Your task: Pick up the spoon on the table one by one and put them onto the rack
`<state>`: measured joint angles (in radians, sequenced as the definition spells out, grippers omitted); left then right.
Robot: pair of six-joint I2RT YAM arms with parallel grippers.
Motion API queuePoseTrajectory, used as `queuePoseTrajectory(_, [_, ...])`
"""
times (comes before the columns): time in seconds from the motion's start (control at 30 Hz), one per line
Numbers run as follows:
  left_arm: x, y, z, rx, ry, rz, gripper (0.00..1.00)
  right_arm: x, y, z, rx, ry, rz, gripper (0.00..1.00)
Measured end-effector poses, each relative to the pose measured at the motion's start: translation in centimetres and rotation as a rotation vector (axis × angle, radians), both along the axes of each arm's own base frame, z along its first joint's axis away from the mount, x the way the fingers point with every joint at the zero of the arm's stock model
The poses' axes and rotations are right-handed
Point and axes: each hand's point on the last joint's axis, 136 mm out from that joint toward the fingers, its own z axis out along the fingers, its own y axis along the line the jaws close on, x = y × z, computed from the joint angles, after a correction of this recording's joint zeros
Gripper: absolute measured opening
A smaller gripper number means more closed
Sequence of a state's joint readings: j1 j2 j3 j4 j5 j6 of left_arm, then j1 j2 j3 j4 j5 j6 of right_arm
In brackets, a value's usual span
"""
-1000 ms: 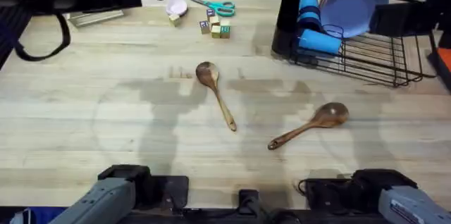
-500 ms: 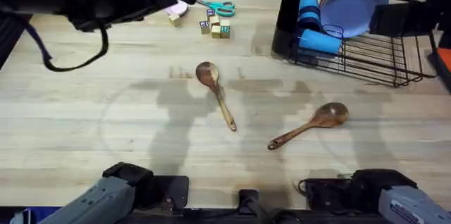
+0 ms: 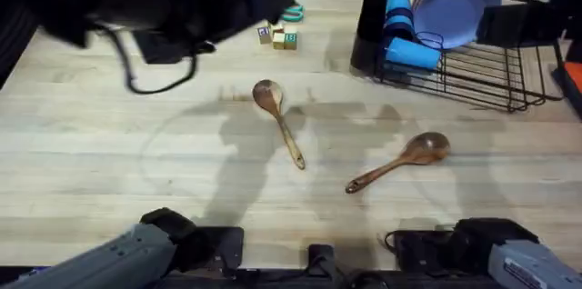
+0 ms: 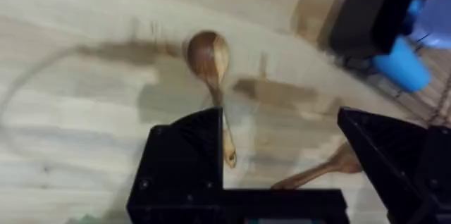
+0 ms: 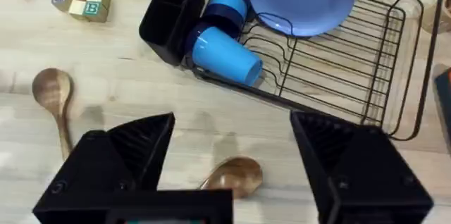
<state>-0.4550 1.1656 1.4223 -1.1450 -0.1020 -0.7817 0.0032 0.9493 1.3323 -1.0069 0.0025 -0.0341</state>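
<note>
Light wooden planks form the table (image 3: 109,144), seen from overhead with two spoons apart on it: one spoon (image 3: 277,121) at the centre, the other spoon (image 3: 400,162) to its right. The rack (image 3: 473,71), at the far right, holds plates (image 3: 455,3) and blue cups (image 3: 405,30). Letter blocks (image 3: 277,36) are partly hidden by a dark, blurred arm.

From the left wrist, the left gripper (image 4: 282,160) is held open above the first spoon's handle; its bowl (image 4: 208,53) is blurred.

From the right wrist, the right gripper (image 5: 232,160) is spread open, the second spoon's bowl (image 5: 236,176) between the fingers, its handle cut off.
</note>
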Motion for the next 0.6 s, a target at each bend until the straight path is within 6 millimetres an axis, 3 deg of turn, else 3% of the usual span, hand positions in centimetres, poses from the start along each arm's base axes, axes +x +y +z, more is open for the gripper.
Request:
queuePoseTrajectory(0.3, [-0.4, -2.9, -5.5, 0.095, 0.203, 0.022, 0.993, 0.0, 0.0, 0.0, 0.000, 0.000, 0.000, 0.996])
queuePoseTrajectory(0.6, [-0.7, -5.0, -7.9, 0.175, 0.252, 0.011, 0.993, 0.0, 0.0, 0.0, 0.000, 0.000, 0.000, 0.997])
